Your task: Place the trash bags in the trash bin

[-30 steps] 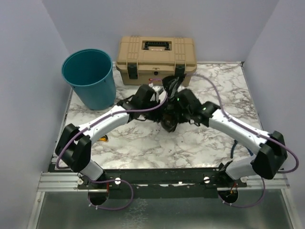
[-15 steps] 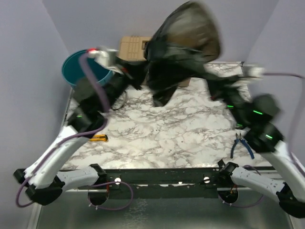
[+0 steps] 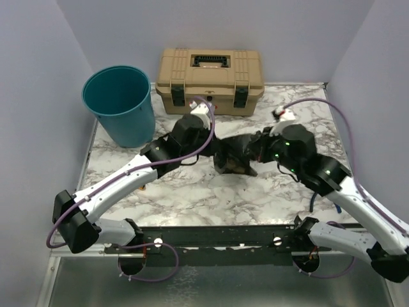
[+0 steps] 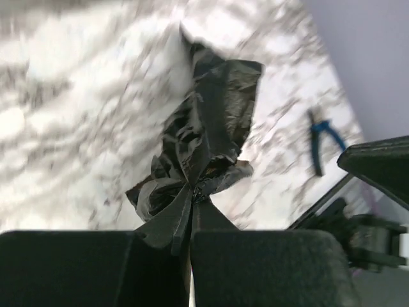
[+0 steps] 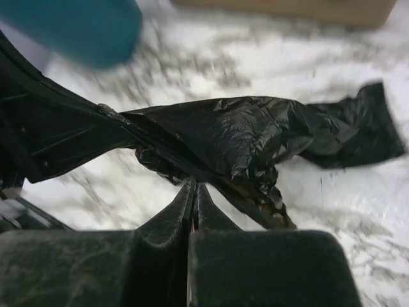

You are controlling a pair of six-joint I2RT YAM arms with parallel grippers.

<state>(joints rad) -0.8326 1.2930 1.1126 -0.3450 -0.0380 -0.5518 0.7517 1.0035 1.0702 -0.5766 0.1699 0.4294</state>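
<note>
One crumpled black trash bag (image 3: 234, 160) hangs bunched over the middle of the marble table (image 3: 192, 198), between my two grippers. My left gripper (image 3: 217, 148) is shut on a fold of its film, which fans out from the fingertips in the left wrist view (image 4: 190, 197); the trash bag (image 4: 214, 128) stretches away beyond. My right gripper (image 3: 254, 152) is shut too, its tips (image 5: 195, 185) empty, just short of the trash bag (image 5: 255, 131). The teal trash bin (image 3: 121, 105) stands upright at the far left, apart from the bag.
A tan toolbox (image 3: 209, 80) with black latches stands against the back wall, right of the bin. Blue-handled pliers (image 4: 323, 144) lie on the table near the right arm. Grey walls close in the left, back and right sides.
Half a second ago both arms were raised, with the bag billowing open high in the air. Now they are lower but still raised, and the bag is bunched over the table's middle.
</note>
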